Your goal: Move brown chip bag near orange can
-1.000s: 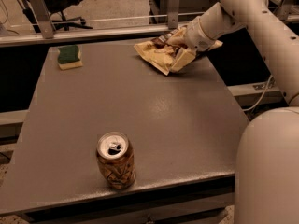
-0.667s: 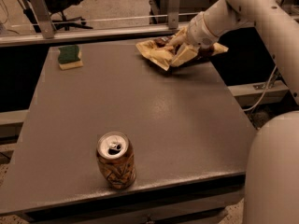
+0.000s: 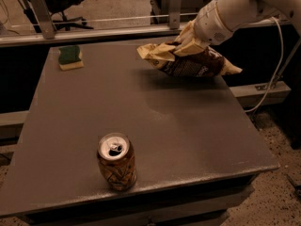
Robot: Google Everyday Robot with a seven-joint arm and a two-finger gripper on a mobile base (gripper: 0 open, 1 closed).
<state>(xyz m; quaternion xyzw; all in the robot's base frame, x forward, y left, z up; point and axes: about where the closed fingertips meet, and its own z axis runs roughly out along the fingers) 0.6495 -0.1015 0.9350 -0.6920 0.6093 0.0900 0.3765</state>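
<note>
End effector [image 3: 188, 44] clenched on chip bag [image 3: 193, 65]; bag hangs just above the desk [image 3: 188, 126], well apart from the can [image 3: 116, 163], far right of it. Pickup done. Left: carry to can, set down beside it.

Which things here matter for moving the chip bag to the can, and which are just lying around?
Job: brown chip bag, held by the gripper over the table, far right; orange can, upright near front edge.
Lying about: green sponge, far left corner.
</note>
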